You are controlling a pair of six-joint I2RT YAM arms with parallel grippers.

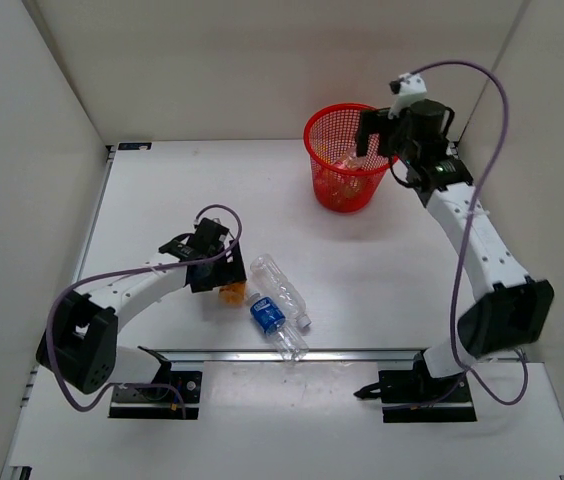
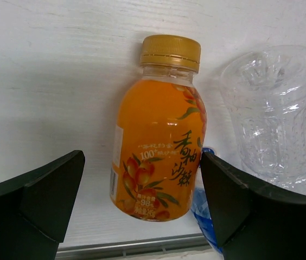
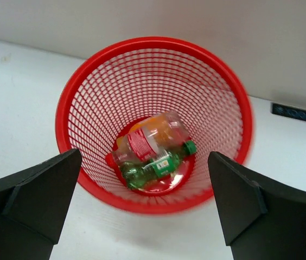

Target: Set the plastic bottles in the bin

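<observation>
An orange bottle (image 2: 158, 135) with a gold cap lies on the white table, and my open left gripper (image 2: 142, 200) has a finger on each side of its lower half. From above, the orange bottle (image 1: 230, 293) peeks out under the left gripper (image 1: 212, 275). Right of it lie a plain clear bottle (image 1: 280, 288) and a blue-labelled bottle (image 1: 268, 313). The red mesh bin (image 3: 66, 108) holds a red-labelled clear bottle (image 3: 147, 141), a green bottle (image 3: 155, 165) and something orange beneath. My right gripper (image 3: 145, 200) hangs open and empty over the bin (image 1: 314, 140).
An aluminium rail (image 1: 362, 353) crosses the table in front of the bottles. White walls close in the table at the back and both sides. The bin stands near the back right corner, close to the right arm (image 1: 472, 230).
</observation>
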